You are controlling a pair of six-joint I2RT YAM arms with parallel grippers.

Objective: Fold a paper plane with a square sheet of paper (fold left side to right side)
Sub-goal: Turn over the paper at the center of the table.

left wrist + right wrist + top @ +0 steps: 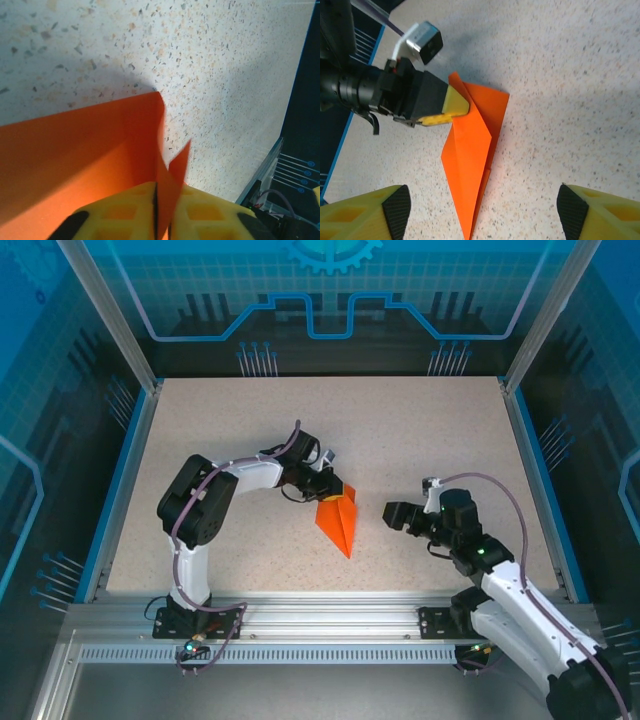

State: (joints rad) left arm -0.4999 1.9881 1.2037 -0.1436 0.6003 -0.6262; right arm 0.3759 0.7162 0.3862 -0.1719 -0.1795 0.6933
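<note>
Currently left gripper (322,492) pinches the wide far end of the orange paper plane (338,523), lying on the table (430,430); right gripper (393,512) hangs spread wide just right of it, not touching.

On your left wrist view the paper plane (75,165) runs off the left and bottom edges, and the flap the left claw (162,212) is pinching sticks out between its fingers. From above, that claw covers the paper plane's wide end. Your right claw (482,212) is cropped by the bottom edge, its body out of frame.
</note>
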